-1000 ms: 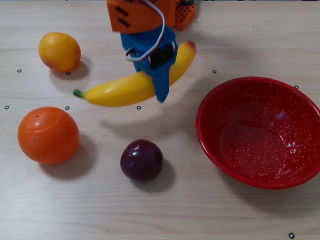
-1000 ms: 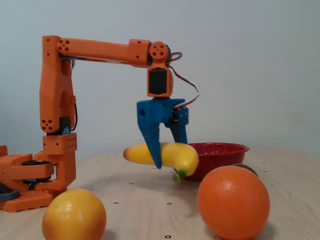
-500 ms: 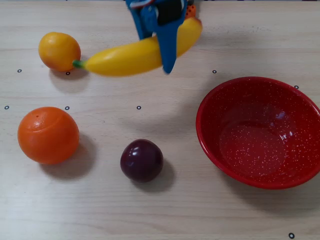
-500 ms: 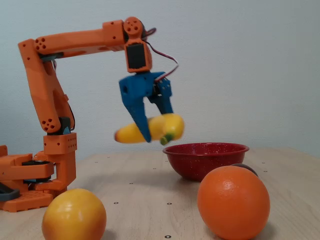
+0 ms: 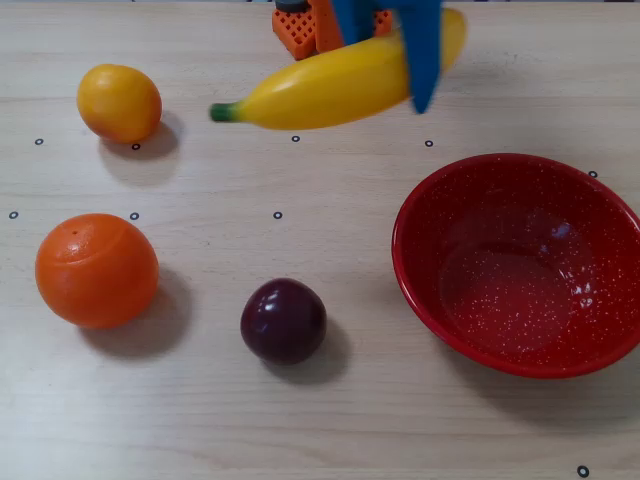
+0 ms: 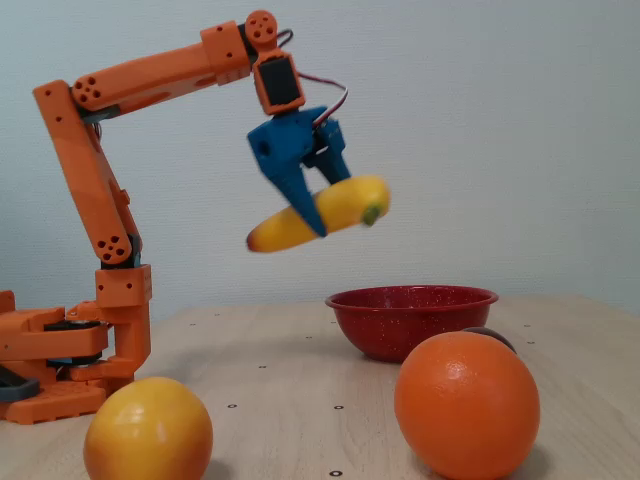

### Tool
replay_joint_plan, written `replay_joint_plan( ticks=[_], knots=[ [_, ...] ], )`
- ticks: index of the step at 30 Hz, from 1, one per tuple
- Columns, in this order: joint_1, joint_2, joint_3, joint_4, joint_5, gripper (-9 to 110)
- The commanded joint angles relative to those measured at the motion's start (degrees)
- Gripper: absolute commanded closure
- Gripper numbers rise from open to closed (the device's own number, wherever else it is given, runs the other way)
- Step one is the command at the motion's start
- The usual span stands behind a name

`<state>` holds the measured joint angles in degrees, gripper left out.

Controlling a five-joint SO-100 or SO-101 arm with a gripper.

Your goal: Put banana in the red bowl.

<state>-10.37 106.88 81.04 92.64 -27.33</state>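
1. Far left in the overhead view: small yellow-orange fruit (image 5: 119,102) on the wooden table (image 5: 330,420), near the top edge. Big and close at the bottom left in the fixed view (image 6: 148,430).
2. Just below it in the overhead view: big orange ball fruit (image 5: 97,270), well apart from the small one. Fills the bottom right of the fixed view (image 6: 467,404).
3. Next along, lower middle of the overhead view: dark purple plum (image 5: 284,320), alone on the table. Only a dark sliver of it behind the orange one in the fixed view.
4. Up high in the middle: banana (image 5: 335,87) off the table, held in the air. Green stem tip to the left and the other end behind the blue finger in the overhead view. Tilted in the fixed view (image 6: 300,222), stem end up and toward the camera, other end lower on the left.
5. Same spot: blue gripper (image 6: 322,222) squeezed shut around the middle of the banana, one blue finger (image 5: 424,55) across the front of it. Orange arm (image 6: 150,75) up and over from its base (image 6: 50,350) at the left of the fixed view.
6. Far right in the overhead view: red bowl (image 5: 470,190) with white specks, flat on the table, nothing inside. Banana up and to the left of it, not over it yet. Bowl (image 6: 412,322) below and to the right of the banana in the fixed view.
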Motion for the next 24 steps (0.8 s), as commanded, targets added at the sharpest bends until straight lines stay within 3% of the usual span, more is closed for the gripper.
replay_joint_plan(
  ticks=[1,24],
  knots=[
    [-2.02,0.79,-7.82,-0.62,1.85,102],
    [-14.68,-12.13,-7.38,-24.26,6.86,102]
  ],
)
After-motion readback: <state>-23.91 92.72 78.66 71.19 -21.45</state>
